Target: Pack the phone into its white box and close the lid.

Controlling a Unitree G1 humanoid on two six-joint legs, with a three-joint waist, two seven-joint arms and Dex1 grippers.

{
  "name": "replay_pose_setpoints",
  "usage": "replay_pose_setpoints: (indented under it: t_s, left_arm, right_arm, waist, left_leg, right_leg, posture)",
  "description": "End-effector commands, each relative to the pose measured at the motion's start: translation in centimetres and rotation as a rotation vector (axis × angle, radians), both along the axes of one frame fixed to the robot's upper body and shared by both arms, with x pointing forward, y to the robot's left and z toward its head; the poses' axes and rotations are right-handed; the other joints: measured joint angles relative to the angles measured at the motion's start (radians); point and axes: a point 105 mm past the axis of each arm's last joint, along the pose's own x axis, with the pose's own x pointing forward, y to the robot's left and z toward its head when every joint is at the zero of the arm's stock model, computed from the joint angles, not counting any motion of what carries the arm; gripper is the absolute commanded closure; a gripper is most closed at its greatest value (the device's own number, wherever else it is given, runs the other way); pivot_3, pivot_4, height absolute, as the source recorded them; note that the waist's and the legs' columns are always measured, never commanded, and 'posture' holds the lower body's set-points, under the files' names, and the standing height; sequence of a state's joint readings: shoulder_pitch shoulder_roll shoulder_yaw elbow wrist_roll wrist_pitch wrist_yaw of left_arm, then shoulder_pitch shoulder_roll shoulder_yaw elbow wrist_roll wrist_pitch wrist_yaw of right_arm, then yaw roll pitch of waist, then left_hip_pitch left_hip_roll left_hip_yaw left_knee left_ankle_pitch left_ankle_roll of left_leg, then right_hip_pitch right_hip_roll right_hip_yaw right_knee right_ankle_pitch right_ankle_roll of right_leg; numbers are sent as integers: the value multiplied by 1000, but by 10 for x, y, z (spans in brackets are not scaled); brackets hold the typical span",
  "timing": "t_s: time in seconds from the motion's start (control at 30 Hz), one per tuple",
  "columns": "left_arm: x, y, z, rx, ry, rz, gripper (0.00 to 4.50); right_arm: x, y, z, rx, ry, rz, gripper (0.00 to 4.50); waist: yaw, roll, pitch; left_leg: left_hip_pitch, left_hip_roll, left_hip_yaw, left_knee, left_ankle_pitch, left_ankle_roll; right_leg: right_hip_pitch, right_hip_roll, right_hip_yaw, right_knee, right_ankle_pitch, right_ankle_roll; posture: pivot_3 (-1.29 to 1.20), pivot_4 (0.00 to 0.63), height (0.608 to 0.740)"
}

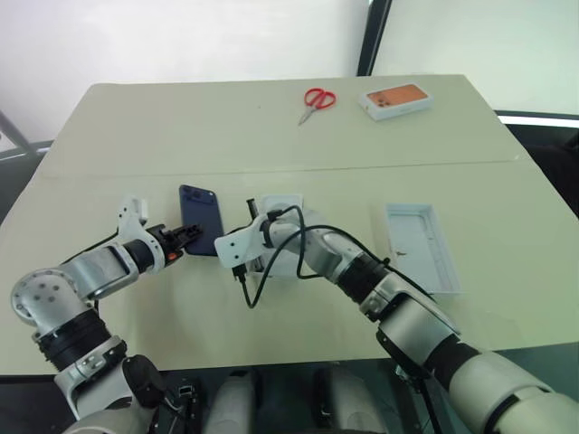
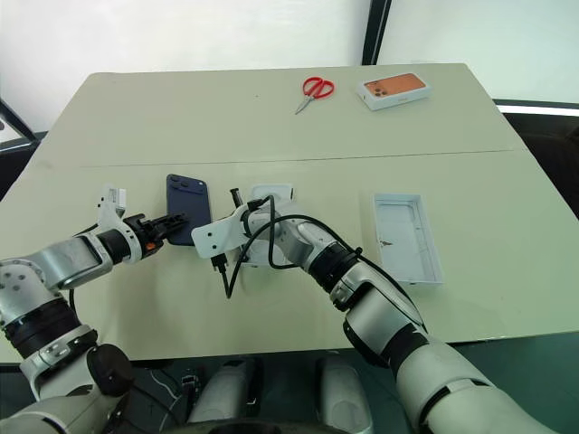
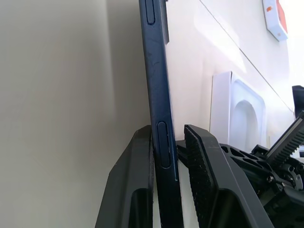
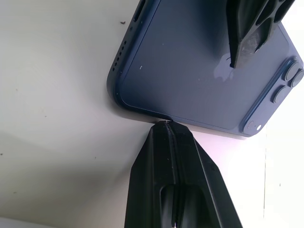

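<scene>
I see the phone [image 1: 200,220] on the worktop [image 1: 271,127], back up, lens cluster toward the far side. My left end effector [image 1: 192,236] has its 2 fingers [image 3: 135,185] either side of the phone's left long edge; one touches the edge, the other stands just off it, so not fully clamped. My right end effector [image 4: 167,124] is closed, empty, tip against the phone's long edge. Just right of the phone sits a white insert [image 1: 282,206] with an oval recess, partly behind my right arm. The lid [image 1: 421,244] lies further right, inside up. Scissors [image 1: 316,102] and an orange-pictured box [image 1: 395,100] sit at the far side.
</scene>
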State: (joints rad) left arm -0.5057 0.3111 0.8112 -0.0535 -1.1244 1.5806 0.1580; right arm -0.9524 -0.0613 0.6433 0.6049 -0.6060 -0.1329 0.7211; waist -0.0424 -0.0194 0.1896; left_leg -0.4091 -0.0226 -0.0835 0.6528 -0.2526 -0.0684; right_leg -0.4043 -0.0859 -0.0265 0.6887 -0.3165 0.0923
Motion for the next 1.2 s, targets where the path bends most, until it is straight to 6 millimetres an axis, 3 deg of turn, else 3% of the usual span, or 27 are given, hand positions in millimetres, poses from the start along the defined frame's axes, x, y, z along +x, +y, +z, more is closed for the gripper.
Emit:
replay_pose_setpoints:
  t_s: [0.03, 0.07, 0.4, 0.6, 0.67, 0.8, 1.0, 1.2]
  left_arm:
    - [1, 1, 14, -27, -61, 4, 4290]
    - [2, 1, 14, -33, -64, 6, 4449]
    - [3, -5, 33, -62, -148, -10, 4449]
    - [4, -34, 51, -125, -236, -56, 4449]
    - [1, -62, 55, -147, -260, -114, 4449]
    - [-6, -100, 54, -226, -237, -189, 4449]
    - [-18, -137, 38, -309, -121, -285, 4449]
    - [-18, -142, 27, -298, -69, -289, 4449]
  right_arm:
    - [-5, 4, 8, 4, -20, 28, 4500]
    - [-4, 3, 13, 13, -28, 27, 4500]
    - [-13, -15, 60, 133, -17, 18, 4500]
    - [-22, -58, 88, 312, 131, -94, 4500]
    - [-25, -92, 88, 348, 198, -150, 4500]
    - [-32, -136, 81, 387, 280, -229, 4500]
    - [-32, -169, 65, 381, 319, -351, 4500]
    - [-30, -181, 59, 371, 311, -410, 4500]
  waist:
    - [0, 0, 0]
    - [1, 0, 0]
    - [3, -1, 0]
    - [26, -1, 0]
    - [38, -2, 0]
    - [54, -2, 0]
    - [30, -2, 0]
    - [31, -2, 0]
  left_leg:
    - [0, 0, 0, 0, 0, 0]
    - [0, 0, 0, 0, 0, 0]
    - [0, 0, 0, 0, 0, 0]
    - [0, 0, 0, 0, 0, 0]
    - [-1, 0, 0, 0, 0, 0]
    - [-1, -2, 0, 1, -1, 2]
    - [0, 0, 0, 0, -1, 2]
    - [1, 0, 1, 1, -1, 2]
  right_leg:
    - [0, 0, 0, 0, 0, 0]
    - [0, 0, 0, 0, 0, 0]
    - [0, 0, 0, 0, 0, 0]
    - [0, -1, 0, 0, 0, 0]
    - [0, -1, 0, -1, 0, 0]
    - [3, -2, -1, -4, 0, 0]
    - [3, -1, 0, -3, 0, 0]
    - [3, 0, 0, -3, 0, -1]
  posture:
    - [0, 150, 698]
    - [0, 150, 698]
    - [0, 150, 698]
    - [0, 150, 698]
    - [0, 150, 698]
    - [0, 150, 698]
    - [0, 150, 698]
    - [0, 150, 698]
